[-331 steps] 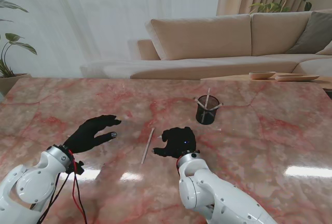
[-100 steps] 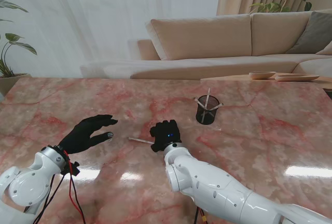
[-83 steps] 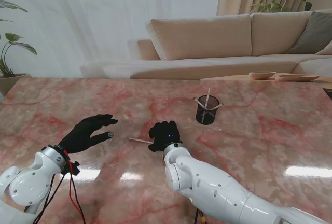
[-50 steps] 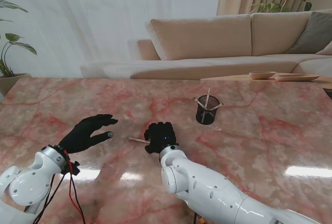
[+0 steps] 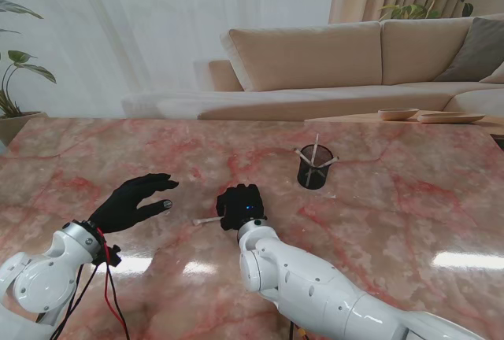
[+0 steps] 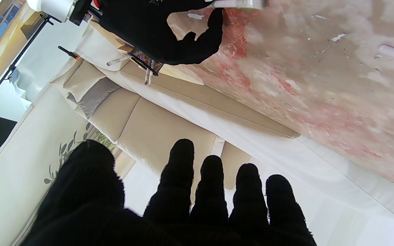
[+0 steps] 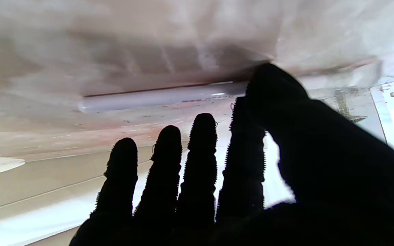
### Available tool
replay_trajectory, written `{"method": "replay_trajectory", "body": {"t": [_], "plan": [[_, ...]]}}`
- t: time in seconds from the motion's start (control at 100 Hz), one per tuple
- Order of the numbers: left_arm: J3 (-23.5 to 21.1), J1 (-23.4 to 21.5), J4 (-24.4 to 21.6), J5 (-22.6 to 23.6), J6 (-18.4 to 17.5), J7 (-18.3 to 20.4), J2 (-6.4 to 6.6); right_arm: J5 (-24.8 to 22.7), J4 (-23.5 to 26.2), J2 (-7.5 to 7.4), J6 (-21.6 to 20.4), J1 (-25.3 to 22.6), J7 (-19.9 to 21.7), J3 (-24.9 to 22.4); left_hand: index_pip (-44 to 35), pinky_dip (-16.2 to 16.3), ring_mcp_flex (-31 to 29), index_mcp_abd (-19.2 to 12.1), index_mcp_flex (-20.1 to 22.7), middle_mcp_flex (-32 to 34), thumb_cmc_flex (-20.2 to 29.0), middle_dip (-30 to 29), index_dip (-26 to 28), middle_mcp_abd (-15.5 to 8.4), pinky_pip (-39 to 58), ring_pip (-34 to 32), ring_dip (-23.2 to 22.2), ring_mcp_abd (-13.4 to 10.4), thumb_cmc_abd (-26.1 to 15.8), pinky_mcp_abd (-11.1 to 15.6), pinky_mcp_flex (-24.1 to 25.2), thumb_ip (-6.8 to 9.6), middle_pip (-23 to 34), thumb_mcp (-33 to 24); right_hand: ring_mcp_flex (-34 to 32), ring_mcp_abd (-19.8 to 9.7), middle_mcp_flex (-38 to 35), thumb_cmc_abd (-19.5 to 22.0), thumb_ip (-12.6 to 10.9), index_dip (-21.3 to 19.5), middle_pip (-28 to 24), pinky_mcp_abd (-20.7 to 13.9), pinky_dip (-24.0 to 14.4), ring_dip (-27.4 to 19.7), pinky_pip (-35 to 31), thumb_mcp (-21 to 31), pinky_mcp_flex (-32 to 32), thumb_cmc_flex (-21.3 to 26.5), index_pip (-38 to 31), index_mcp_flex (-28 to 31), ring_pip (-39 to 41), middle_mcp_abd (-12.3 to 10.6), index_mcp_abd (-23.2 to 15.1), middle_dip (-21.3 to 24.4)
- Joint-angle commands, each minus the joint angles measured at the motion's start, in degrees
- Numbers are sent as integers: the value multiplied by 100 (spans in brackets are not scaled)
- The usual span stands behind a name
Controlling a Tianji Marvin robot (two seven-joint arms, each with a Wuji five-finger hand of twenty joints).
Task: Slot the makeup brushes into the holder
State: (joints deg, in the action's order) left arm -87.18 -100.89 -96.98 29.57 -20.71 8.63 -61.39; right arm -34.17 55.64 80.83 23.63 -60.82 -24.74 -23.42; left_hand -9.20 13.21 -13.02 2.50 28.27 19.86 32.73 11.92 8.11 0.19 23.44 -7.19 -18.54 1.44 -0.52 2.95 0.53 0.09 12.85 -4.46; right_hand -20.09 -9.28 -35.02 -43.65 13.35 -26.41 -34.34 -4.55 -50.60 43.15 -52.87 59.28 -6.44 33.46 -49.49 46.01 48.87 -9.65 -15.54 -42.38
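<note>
Change since earlier: brush swung from lying lengthwise on the marble to crosswise, now poking out to the left of the right hand; right hand shifted left, toward the left hand; left hand unmoved.

Brush [image 5: 207,219]: pale slim stick flat on the table, only its left end showing past the black glove in the stand view; in the right wrist view, handle [image 7: 156,97] lying along the marble with the thumb laid over one end.

Right hand [image 5: 241,207]: palm down on top of the brush, thumb touching the handle, four fingers [image 7: 199,150] stretched out and spread, not curled under it; no real clamp visible, so reads as apart, pressing rather than holding.

Holder [image 5: 314,168]: dark mesh cup, upright, farther from me and to the right, well apart from the hand; pale brushes already leaning in it.

Left hand [image 5: 134,202]: hovering over the table to the left, fingers spread, holding nothing.

Table [image 5: 409,214]: glossy pink marble, strong reflections.

Step, as judged: pinch not yet secured, lift not begun.

Risk: thin round handle on slick stone likely to roll or skid away under the thumb if pressure comes from one side only; a pinch near one end likely to let the brush droop or pivot on lifting, then strike the holder rim or the brushes already inside.
</note>
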Motion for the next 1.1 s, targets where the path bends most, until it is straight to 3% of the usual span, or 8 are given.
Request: {"method": "replay_trajectory", "body": {"t": [0.0,0.17,0.45,0.62,0.67,0.81,1.01,1.09], "plan": [[8,-42,-15,-1,34,3,4,37,-183,12,63,-88,92,37,-67,-85,169,-201,92,-183,89,-66,64,-102,-146,123,52,-249,-26,94,15,-44,-140,157,-208,-162,-134,-96,193,159,-86,-95,-105,0,-186,150,-10,325,-252,598,85,-190,45,52],[4,-36,-14,-11,27,10,4,34,-287,44,145,-61,52,48,-64,-86,166,-202,83,-184,86,-67,63,-104,-152,124,53,-247,-30,92,14,-44,-142,162,-309,-180,-339,-47,181,329,-149,-112,-124,23,-284,243,-53,330,-382,845,142,-207,42,30],[-2,-56,-24,-6,38,10,4,57,-323,-6,263,-57,227,57,-64,-87,165,-202,86,-178,85,-70,63,-104,-161,130,57,-249,-37,87,15,-46,-145,166,-296,-154,-404,-418,11,810,-235,-92,-104,86,-325,1009,-14,466,-334,612,180,-178,306,-250],[7,-52,-23,-13,44,17,5,57,-366,-2,245,-51,238,83,-62,-89,163,-191,86,-171,81,-68,62,-85,-168,129,56,-245,-48,82,17,-45,-142,168,-332,-161,-539,-375,19,755,-169,-107,-130,119,-382,979,-37,398,-597,877,206,-176,97,-603],[8,-52,-25,-16,45,18,5,51,-384,1,240,-46,233,93,-62,-90,165,-192,86,-172,76,-67,62,-89,-170,129,56,-244,-52,85,16,-45,-141,172,-328,-166,-558,-284,31,548,-170,-120,-133,127,-390,932,-25,352,-742,973,214,-165,-86,-655],[0,-50,-19,-20,32,18,5,16,-439,-15,256,-17,287,145,-64,-91,160,-194,94,-168,69,-67,62,-93,-175,125,54,-244,-59,91,16,-45,-140,179,-117,-163,-374,27,35,-846,-143,-199,-159,139,-362,982,135,136,-470,1044,199,-121,-503,-733],[-2,-58,-27,-27,40,30,7,-94,-521,-75,134,-9,227,172,-64,-100,159,-190,95,-166,74,-67,62,-86,-197,124,54,-242,-59,83,20,-44,-140,184,191,-206,-80,352,107,-1950,-259,-310,-233,121,-228,1141,334,-43,-79,989,164,-152,-737,-827],[4,-55,-26,-31,40,35,7,-161,-507,-109,130,-11,217,184,-64,-102,163,-200,95,-169,68,-67,62,-97,-203,125,54,-249,-63,84,17,-45,-141,189,285,-209,13,427,132,-2140,-293,-335,-248,119,-196,1177,384,-39,-54,961,158,-143,-723,-861]]}}
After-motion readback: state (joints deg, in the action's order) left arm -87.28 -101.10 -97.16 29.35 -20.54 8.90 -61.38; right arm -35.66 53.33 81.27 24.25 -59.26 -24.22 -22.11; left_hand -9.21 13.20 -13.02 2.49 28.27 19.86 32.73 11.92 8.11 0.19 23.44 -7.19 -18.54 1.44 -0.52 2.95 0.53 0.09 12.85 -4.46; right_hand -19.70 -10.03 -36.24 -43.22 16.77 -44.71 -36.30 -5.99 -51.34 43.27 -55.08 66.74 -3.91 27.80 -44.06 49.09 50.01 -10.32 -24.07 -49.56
